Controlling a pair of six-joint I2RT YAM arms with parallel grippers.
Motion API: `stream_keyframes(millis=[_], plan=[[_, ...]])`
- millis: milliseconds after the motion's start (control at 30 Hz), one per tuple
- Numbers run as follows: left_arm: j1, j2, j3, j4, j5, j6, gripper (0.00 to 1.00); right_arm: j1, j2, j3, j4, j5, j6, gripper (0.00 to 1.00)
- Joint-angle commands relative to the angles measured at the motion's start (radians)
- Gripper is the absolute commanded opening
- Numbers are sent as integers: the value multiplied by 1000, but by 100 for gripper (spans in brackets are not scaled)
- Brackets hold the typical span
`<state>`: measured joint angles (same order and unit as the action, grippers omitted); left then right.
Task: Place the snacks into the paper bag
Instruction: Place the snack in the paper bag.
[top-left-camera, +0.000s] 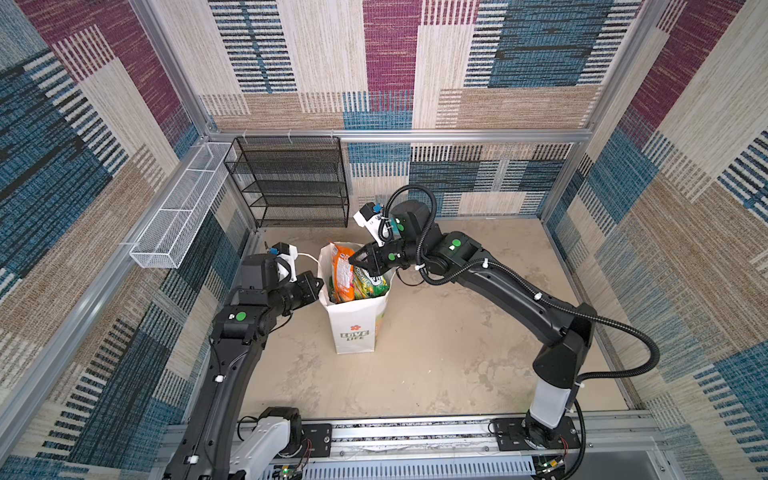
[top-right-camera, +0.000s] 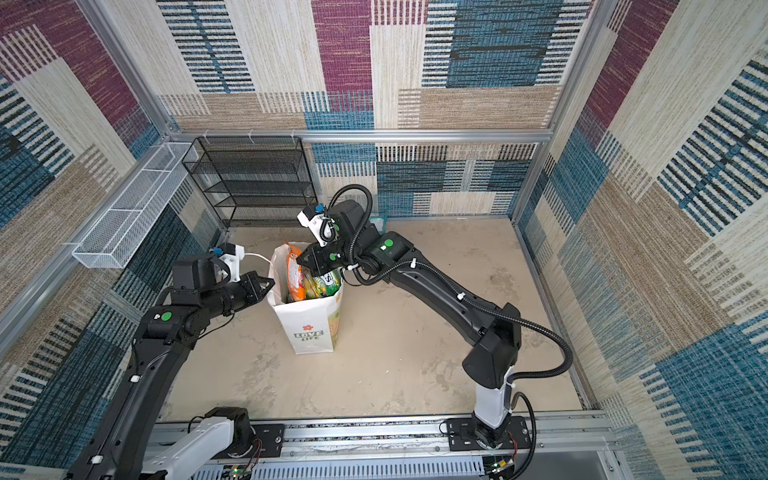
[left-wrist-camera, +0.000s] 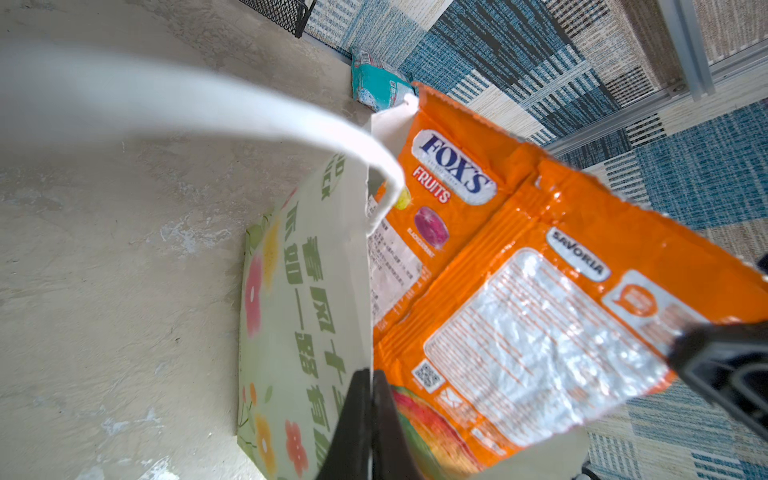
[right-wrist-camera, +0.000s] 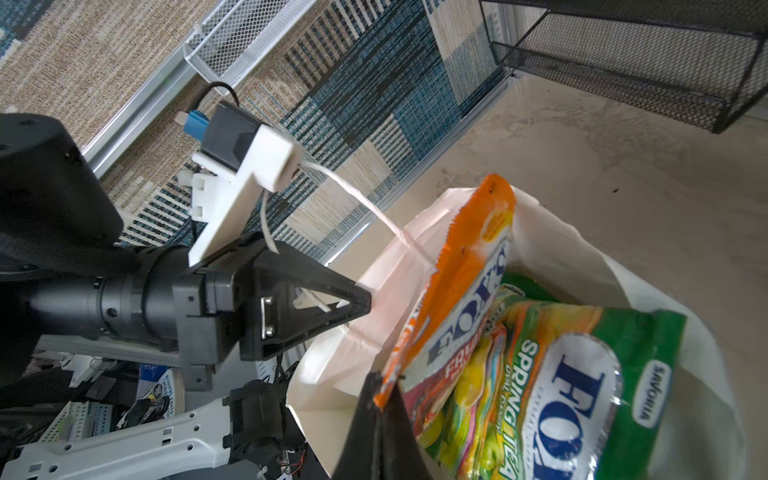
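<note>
The white paper bag stands upright mid-floor, with several snacks poking out of its mouth. My left gripper is shut on the bag's left rim. The bag's green printed side is toward that arm, and its cord handle is draped over the wrist camera mount. My right gripper is shut on the edge of an orange packet standing half inside the bag. A green "Spring Tea" packet sits beside it. A teal packet lies by the back wall.
A black mesh shelf rack stands at the back left, and a white mesh basket hangs on the left wall. The arms' base rail runs along the front edge. Patterned walls close in the other three sides.
</note>
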<state>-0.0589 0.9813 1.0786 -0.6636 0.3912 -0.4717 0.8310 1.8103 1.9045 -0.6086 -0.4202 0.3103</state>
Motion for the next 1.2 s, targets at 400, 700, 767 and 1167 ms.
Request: stream_keyframes(millis=[400,700,767,1167], plan=[[9,18,4,63,12,-1,0,21,-120,-164,71,160,18,0],[9,13,3,63,-5,7,0,25,-148,-297,142,313,51,23],[11,14,4,62,0,5,0,29,-180,-281,151,337,37,33],[25,16,3,65,11,-1,0,30,0,21,-11,350,-18,58]])
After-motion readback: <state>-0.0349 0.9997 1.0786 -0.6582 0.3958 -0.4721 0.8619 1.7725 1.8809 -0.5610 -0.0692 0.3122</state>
